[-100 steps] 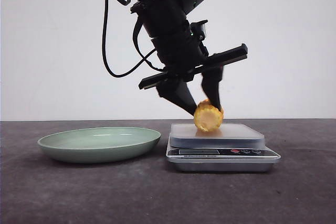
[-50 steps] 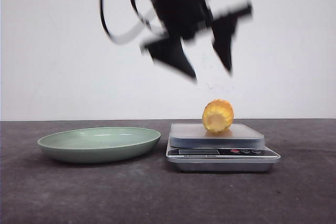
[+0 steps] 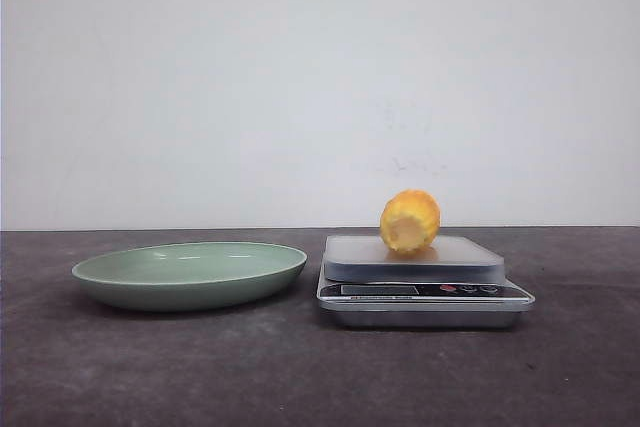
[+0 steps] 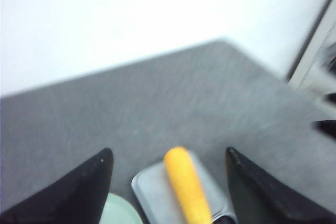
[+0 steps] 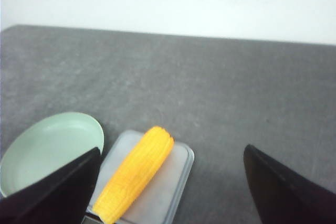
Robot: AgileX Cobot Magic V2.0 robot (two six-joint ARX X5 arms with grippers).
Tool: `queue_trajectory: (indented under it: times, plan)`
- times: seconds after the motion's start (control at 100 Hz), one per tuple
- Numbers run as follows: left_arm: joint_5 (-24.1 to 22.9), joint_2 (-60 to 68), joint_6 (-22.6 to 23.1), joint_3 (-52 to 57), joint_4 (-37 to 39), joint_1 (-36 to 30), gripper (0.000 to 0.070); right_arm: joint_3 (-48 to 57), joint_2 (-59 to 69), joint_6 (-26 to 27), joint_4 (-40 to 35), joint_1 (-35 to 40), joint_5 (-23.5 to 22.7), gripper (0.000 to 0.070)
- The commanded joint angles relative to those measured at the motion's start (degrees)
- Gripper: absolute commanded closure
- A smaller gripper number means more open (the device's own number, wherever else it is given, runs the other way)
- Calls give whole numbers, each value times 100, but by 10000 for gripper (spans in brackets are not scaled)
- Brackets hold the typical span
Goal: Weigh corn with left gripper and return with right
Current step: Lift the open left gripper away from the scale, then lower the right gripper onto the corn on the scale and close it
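Note:
The orange-yellow corn (image 3: 409, 221) lies free on the platform of the grey scale (image 3: 420, 277), right of the green plate (image 3: 190, 273). Neither arm shows in the front view. In the left wrist view my left gripper (image 4: 168, 156) is open and empty, high above the corn (image 4: 186, 184) and the scale (image 4: 152, 192); the picture is blurred. In the right wrist view my right gripper (image 5: 170, 156) is open and empty, above the corn (image 5: 134, 174), which lies lengthwise on the scale (image 5: 168, 182) beside the plate (image 5: 47, 145).
Dark grey tabletop (image 3: 300, 367) with a white wall behind. The scale's display and buttons (image 3: 420, 290) face the front. A pale upright edge (image 4: 315, 51) and dark shapes show at the table's side in the left wrist view.
My left gripper let go of the corn on the scale, rose and left the front view. The corn rolled slightly and settled on the platform.

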Motion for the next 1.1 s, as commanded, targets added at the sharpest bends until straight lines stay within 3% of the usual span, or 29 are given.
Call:
queue_trajectory:
  times: [0.0, 0.15, 0.28, 0.65, 1.09]
  plan:
    - [-271, -437, -103, 114, -184, -131, 309, 90, 81, 46, 105, 94, -9, 147]
    - [-973, -1473, -507, 114, -879, -409, 307, 90, 334, 151, 164, 358, -9, 147]
    - [-1215, -1976, -844, 107, -1325, -551, 307, 90, 758, 162, 289, 699, 2, 147]
    - [-1405, -2107, -1311, -275, -1996, -575, 311, 90, 2227, 282, 977, 1576, 470, 146]
    - [-1410, -2197, -1523, -476, -2588, -575, 311, 90, 3858, 603, 1456, 1681, 745, 147]
